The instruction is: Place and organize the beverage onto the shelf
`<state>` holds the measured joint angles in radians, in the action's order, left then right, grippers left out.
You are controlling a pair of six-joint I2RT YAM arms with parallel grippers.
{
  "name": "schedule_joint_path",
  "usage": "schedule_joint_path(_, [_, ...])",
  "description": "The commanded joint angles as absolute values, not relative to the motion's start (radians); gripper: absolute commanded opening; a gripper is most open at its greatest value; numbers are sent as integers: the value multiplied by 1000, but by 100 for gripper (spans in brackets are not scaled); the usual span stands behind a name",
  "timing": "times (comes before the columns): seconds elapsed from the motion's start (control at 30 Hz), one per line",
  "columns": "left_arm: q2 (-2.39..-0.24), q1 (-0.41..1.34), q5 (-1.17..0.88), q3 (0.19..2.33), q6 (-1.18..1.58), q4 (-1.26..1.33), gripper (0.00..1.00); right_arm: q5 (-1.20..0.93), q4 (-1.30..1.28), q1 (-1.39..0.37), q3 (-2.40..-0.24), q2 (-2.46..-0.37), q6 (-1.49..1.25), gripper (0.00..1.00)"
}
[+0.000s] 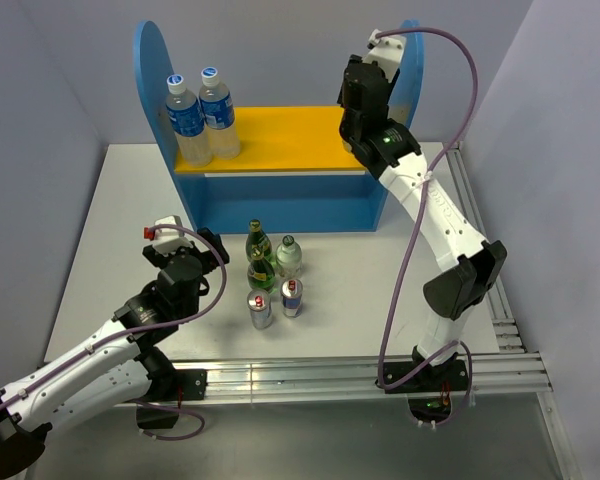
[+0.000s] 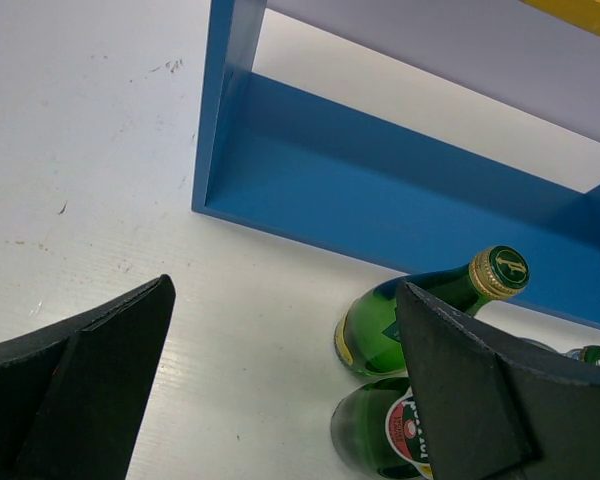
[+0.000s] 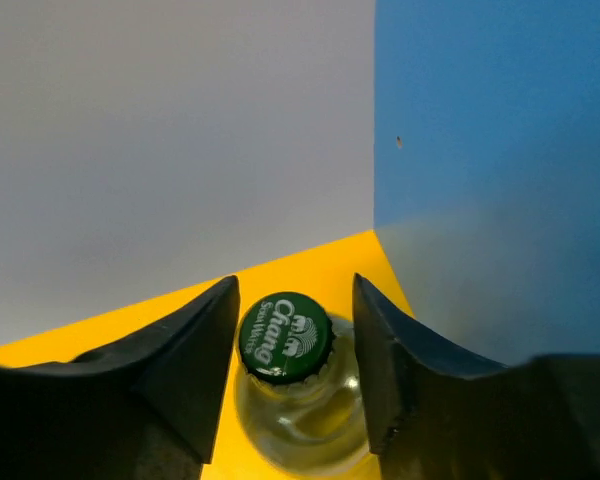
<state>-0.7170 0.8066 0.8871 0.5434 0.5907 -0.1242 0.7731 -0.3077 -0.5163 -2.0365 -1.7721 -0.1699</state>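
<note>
left arm low | left tool spread wide | right arm raised high | right tool narrowly parted

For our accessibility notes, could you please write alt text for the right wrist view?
The right pincer straddles a clear glass bottle with a green cap, one dark finger on each side. The bottle stands on the yellow-orange board beside the shelf's blue side panel. A grey wall lies behind.

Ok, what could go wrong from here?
The right gripper straddles the clear bottle at the corner of the board, close to the side panel; a skewed retreat could tip it. The open left gripper has a finger right beside the green bottles; moving in could topple that tight cluster, cans included.
</note>
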Motion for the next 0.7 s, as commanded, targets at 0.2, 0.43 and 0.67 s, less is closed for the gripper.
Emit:
schedule_joint_path(0.2, [-704,804,884,540,603,-110,99,759,-293,-531,-1933,-1755,-215,78])
schedule_joint_path(0.43, [-707,804,882,540,603,-110,99,758,-278,-557,-1890,-1710,-204,100])
schedule_joint_path(0.67, [-707,804,885,541,603,-110,99,779,-305,-600,-1873,-1655,-201,100])
